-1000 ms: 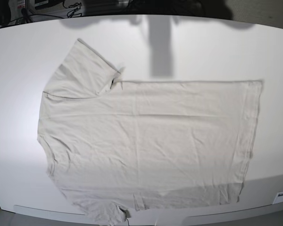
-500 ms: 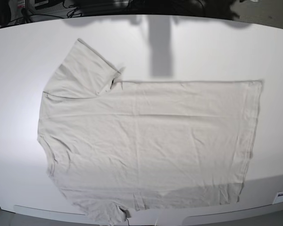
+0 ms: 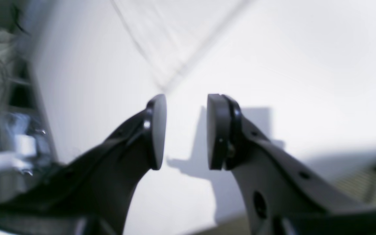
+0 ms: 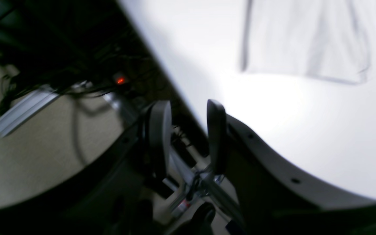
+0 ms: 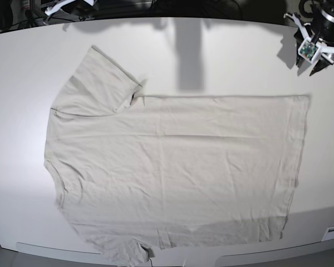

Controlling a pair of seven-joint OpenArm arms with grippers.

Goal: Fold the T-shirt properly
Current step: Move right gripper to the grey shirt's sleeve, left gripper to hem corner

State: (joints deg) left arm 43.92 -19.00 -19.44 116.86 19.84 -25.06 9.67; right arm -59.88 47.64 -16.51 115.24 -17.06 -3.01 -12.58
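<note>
A pale grey-beige cotton T-shirt [image 5: 172,172] lies flat and lightly wrinkled across a smooth white tabletop [image 5: 239,55], collar toward the base view's left, hemmed bottom edge toward its right. The left gripper [image 3: 186,132] hangs above bare tabletop near the shirt's far hem corner, its flat rounded pads parted around nothing. The right gripper [image 4: 188,137], at the table's far left edge, likewise has its pads apart and empty.

1 T-shirt [image 5: 172,172], 1 table [image 5: 239,50], 2 grippers: left [image 5: 318,64], right [image 4: 188,137].
</note>
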